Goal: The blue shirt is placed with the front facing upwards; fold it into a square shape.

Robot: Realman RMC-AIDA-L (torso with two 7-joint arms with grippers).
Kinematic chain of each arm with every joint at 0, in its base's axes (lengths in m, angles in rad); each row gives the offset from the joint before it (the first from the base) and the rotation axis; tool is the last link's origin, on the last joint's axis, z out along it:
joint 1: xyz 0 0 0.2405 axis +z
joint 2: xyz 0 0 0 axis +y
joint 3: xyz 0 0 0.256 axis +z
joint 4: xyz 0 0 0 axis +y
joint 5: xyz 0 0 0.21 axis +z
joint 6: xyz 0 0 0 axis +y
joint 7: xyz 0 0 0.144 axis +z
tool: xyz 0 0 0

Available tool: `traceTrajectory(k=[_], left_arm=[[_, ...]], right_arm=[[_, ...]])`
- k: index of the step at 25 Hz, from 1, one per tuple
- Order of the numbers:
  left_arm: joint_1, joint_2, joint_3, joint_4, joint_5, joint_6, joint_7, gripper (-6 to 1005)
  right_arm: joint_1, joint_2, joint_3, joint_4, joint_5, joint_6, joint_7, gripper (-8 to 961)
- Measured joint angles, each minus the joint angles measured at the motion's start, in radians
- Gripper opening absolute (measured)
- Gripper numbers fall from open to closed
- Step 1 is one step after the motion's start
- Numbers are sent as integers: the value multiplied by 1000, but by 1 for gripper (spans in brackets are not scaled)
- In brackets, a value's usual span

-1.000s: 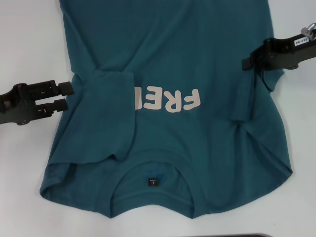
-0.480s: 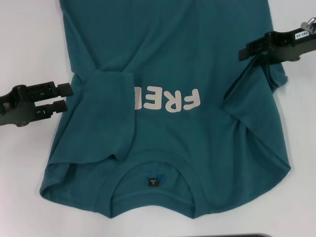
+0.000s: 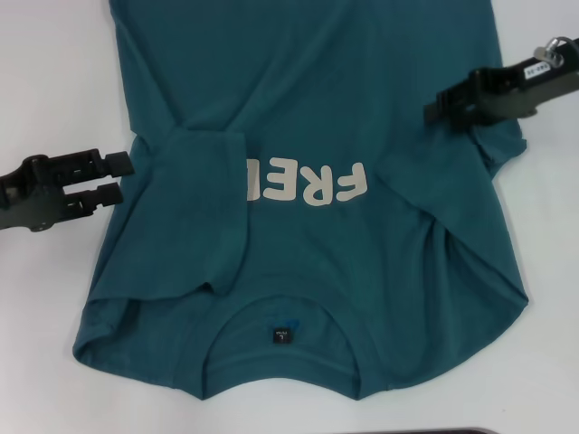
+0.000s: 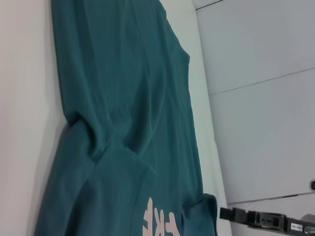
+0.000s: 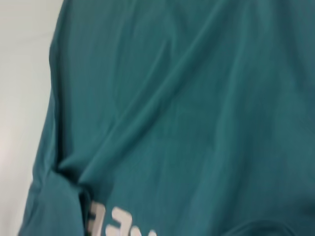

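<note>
Partly folded sleeve hides blue shirt lettering.

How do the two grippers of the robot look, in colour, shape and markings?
Both are black. The left gripper has two long, flat, blocky fingers on an angular body. The right gripper is a dark bar carrying a small white label and a metal ring.

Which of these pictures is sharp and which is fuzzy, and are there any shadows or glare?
Head view: crisp and evenly lit, with the lettering on the blue shirt easy to read, faint shadows under the left gripper and right gripper, and no glare. Left wrist view: softer, with a dim shadow along the shirt's edge. Right wrist view: plainly blurred, folds and letters smeared.
</note>
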Motion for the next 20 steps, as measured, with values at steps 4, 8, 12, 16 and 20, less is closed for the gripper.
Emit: traceTrajectory(k=[4,8,12,16,20], left_arm=[[1,1,0,0,0,0,0,688],[1,1,0,0,0,0,0,688],[2,1,0,0,0,0,-3,688],[2,0,-3,0,0,-1,-4,688],[-3,-2,-11,0,0,-3,-3,688]], right_arm=[[-4,-32,-13,-7,-1,-63,5,542],[-17,-60,28,-14,6,-105,13,539],[-33,-79,34,-15,-11,-157,6,537],[-47,-83,31,-15,-41,-195,12,537],[-64,-75,35,-14,-63,-183,18,537]])
